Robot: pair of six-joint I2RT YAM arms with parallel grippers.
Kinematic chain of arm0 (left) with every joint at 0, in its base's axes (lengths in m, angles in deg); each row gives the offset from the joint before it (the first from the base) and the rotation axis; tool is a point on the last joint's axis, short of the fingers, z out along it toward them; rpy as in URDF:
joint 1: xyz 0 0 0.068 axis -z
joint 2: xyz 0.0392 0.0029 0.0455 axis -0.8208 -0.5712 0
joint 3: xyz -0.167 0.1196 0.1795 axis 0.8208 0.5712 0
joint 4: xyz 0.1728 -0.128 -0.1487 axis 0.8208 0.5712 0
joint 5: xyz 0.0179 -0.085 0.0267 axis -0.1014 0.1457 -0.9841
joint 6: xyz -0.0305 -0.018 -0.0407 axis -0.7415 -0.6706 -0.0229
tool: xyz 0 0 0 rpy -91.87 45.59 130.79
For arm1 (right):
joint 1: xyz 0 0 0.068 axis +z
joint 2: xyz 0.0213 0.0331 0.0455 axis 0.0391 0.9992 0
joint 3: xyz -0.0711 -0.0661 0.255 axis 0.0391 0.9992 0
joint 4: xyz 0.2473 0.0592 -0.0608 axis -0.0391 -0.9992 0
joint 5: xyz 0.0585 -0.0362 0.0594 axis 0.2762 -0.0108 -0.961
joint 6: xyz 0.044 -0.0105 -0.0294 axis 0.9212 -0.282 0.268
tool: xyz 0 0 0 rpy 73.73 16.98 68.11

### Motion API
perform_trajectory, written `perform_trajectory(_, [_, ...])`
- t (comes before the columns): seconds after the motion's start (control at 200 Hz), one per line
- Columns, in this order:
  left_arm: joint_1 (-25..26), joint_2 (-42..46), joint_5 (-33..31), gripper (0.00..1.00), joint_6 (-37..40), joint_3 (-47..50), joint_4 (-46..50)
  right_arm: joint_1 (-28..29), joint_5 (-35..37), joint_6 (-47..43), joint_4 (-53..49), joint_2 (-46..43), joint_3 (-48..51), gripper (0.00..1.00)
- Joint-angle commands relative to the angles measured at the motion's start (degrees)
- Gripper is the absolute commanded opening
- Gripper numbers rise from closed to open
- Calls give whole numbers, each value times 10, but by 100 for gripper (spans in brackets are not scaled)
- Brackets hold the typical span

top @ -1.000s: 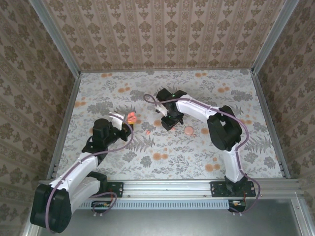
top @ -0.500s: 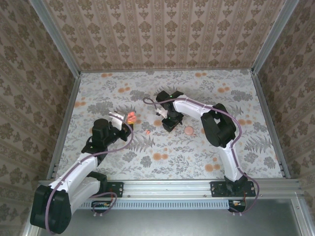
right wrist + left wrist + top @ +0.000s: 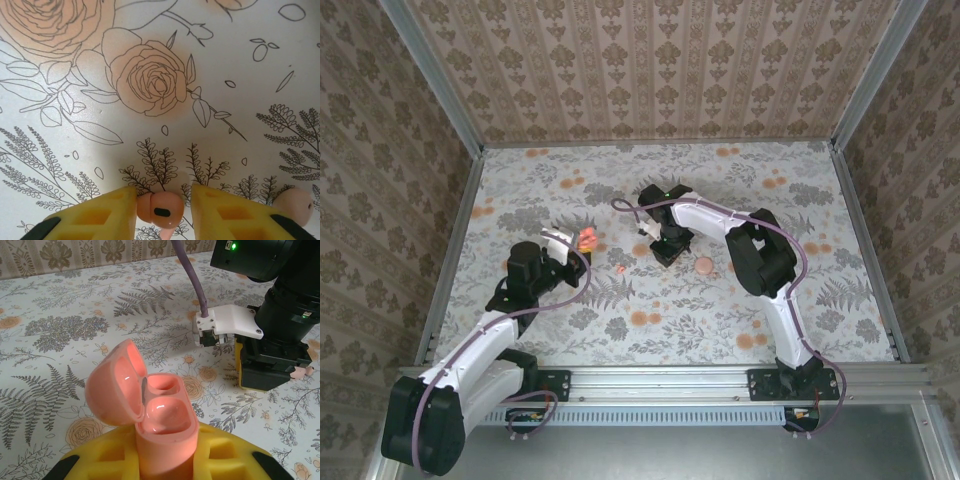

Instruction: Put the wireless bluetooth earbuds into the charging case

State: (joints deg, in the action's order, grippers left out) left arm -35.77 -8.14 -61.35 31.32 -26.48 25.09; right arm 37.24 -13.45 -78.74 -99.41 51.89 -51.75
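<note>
While L gripper clamped the open case, R gripper had jaws apart around one earbud; closing needed centring, gentle force, w/o nudging the second earbud.

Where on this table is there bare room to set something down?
Bare floral tablecloth lies between the two arm bases, along the back wall, and right of the right arm. Crowded centre: left end effector holding the open salmon plastic charging case, tiny red-orange earbud, right end effector, pale pink round disc.
</note>
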Motion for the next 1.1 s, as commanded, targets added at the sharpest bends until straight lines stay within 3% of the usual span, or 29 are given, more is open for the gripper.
perform_trajectory(0.0, [-3,3,12,12,11,-2,-13,-2,2,-3,-27,16,-9,29])
perform_trajectory(0.19, [-1,-11,19,12,1,5,-42,-2,2,13,-6,-11,9,26])
perform_trajectory(0.445, [26,-82,30,12,-8,3,-105,-3,2,67,96,-104,111,25])
perform_trajectory(0.735, [89,-177,25,11,6,11,-244,-13,6,179,324,-244,293,25])
perform_trajectory(1.095, [104,-295,69,11,-1,13,-409,-13,-12,306,653,-380,515,24])
